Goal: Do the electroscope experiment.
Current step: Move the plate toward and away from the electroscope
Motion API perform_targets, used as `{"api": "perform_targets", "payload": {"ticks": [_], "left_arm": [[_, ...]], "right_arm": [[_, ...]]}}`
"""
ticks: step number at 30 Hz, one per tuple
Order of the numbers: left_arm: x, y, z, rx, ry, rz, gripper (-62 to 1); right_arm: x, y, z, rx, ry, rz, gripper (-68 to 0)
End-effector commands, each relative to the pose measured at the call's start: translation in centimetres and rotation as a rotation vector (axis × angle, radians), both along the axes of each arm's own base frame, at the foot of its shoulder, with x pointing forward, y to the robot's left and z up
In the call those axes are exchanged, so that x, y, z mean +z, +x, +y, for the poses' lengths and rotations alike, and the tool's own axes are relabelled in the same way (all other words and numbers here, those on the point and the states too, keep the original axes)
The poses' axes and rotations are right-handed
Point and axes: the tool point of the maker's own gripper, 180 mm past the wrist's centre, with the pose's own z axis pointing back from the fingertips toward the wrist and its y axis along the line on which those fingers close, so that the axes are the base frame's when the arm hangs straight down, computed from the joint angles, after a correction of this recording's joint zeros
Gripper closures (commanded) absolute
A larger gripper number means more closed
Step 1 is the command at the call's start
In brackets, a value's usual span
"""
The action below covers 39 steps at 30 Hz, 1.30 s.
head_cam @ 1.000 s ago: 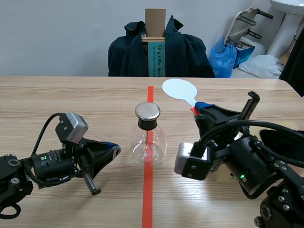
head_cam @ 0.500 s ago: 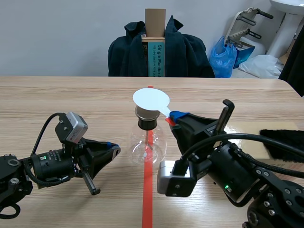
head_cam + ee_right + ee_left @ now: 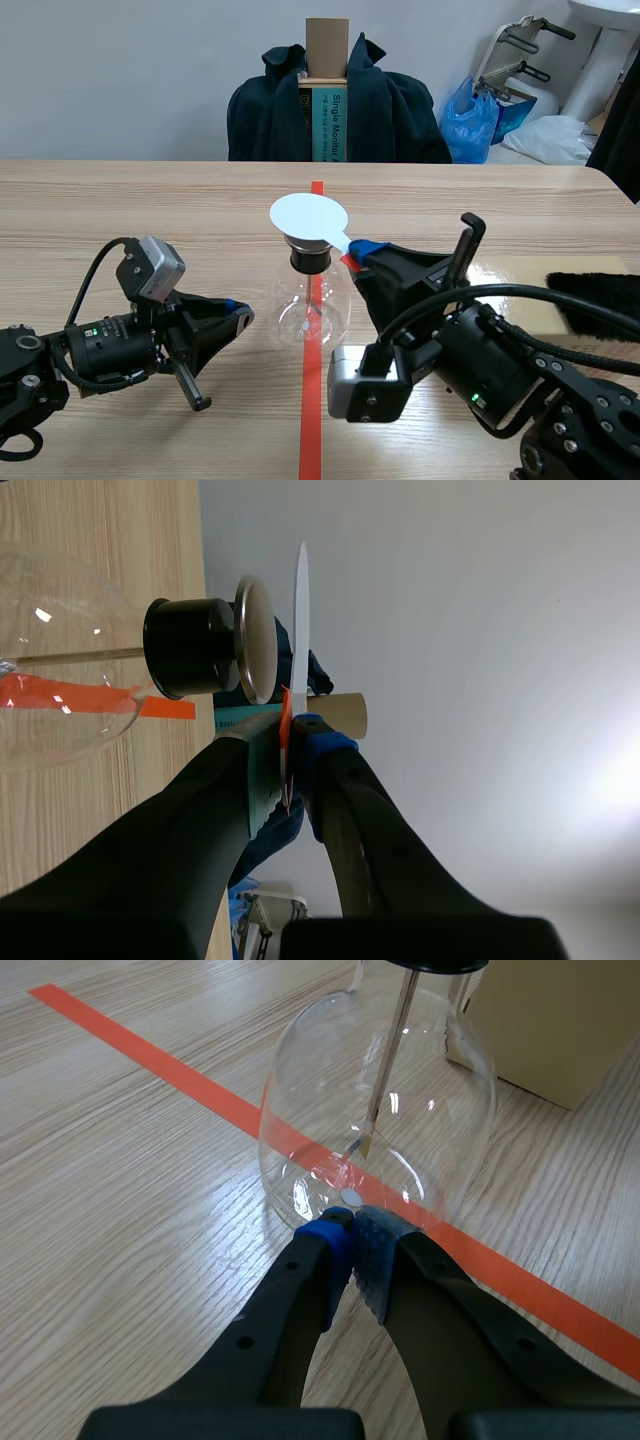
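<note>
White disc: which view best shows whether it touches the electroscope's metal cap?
Right wrist view: the white disc is seen edge-on, a thin gap from the metal cap. The scene view shows its flat face hiding the cap, so no gap can be judged. The left wrist view does not show it.

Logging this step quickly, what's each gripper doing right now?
Left gripper: shut, holding nothing, tips by the glass flask.
Right gripper: shut on the white paddle.

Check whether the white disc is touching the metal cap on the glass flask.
Apart. The right wrist view shows the white disc edge-on beside the metal cap, with a narrow gap plainly visible between them.
</note>
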Motion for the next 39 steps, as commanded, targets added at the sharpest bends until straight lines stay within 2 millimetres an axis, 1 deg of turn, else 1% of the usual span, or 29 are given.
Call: {"api": "perform_targets", "payload": {"ticks": [1, 7, 15, 23, 33, 36, 39], "left_arm": [[1.0, 0.4, -0.1, 0.002, -0.027, -0.022, -3.4], [1.0, 0.4, -0.1, 0.002, -0.027, -0.022, -3.4], [1.0, 0.4, -0.1, 0.002, -0.027, -0.022, -3.4], [1.0, 0.4, -0.1, 0.002, -0.027, -0.022, -3.4], [1.0, 0.4, -0.1, 0.002, -0.027, -0.022, -3.4], [1.0, 0.4, -0.1, 0.002, -0.027, -0.022, -3.4], [1.0, 0.4, -0.1, 0.002, -0.027, -0.022, -3.4]], "right_arm": [[1.1, 0.5, -0.2, -0.002, 0.001, -0.038, -0.8], [1.0, 1.1, -0.8, -0.049, -0.005, -0.035, -0.8], [0.7, 2.9, -3.4, -0.224, -0.017, -0.021, -0.8], [0.5, 3.9, -5.1, -0.335, -0.021, -0.012, -0.8], [0.4, 4.2, -5.9, -0.378, -0.033, -0.011, -0.8], [0.4, 4.1, -5.8, -0.372, -0.039, -0.014, -0.8], [0.4, 3.9, -5.2, -0.337, -0.049, -0.02, -0.8]]}}
